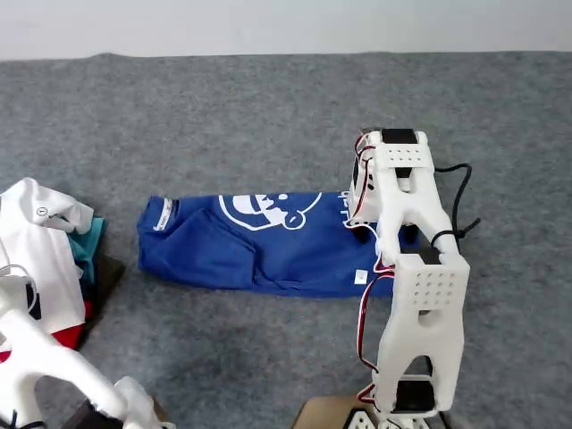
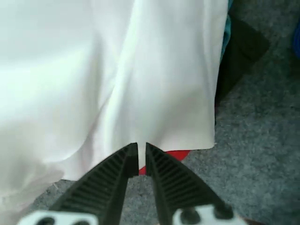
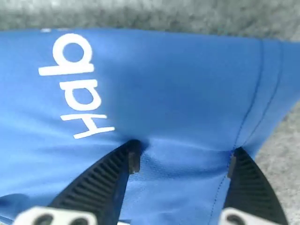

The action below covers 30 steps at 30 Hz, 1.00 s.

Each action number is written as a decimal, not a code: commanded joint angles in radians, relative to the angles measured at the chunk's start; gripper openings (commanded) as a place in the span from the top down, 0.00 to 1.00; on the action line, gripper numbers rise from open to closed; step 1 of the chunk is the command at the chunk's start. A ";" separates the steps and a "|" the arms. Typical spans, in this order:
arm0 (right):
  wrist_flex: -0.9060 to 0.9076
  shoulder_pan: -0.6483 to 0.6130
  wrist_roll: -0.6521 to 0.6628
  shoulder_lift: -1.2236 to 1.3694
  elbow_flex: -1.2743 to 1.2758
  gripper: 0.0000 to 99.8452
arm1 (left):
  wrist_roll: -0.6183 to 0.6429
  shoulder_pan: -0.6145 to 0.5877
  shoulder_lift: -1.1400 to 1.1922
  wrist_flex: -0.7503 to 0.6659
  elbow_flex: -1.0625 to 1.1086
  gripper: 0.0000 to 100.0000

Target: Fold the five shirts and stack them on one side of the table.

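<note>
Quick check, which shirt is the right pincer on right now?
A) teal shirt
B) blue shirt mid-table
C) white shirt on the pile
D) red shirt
B: the right pincer stands open, its tips down on the blue shirt.

The high camera looks steeply down over the grey table (image 1: 268, 107) from well above. My left wrist camera hangs close above the white shirt (image 2: 93, 70), my right one even closer over the blue shirt (image 3: 164, 93). The high view shares both shirts.
</note>
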 commanded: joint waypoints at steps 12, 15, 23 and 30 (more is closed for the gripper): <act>-0.021 0.010 0.000 0.064 -0.011 0.72 | -0.006 0.006 -0.003 0.009 -0.005 0.96; -0.021 -0.002 0.000 0.070 -0.011 0.84 | -0.006 0.006 -0.003 0.009 -0.005 0.96; -0.007 -0.013 0.040 0.062 -0.011 0.99 | -0.006 0.006 -0.009 0.009 -0.005 0.96; 0.059 -0.008 0.124 -0.045 -0.012 0.99 | -0.006 0.006 -0.005 0.009 -0.005 0.96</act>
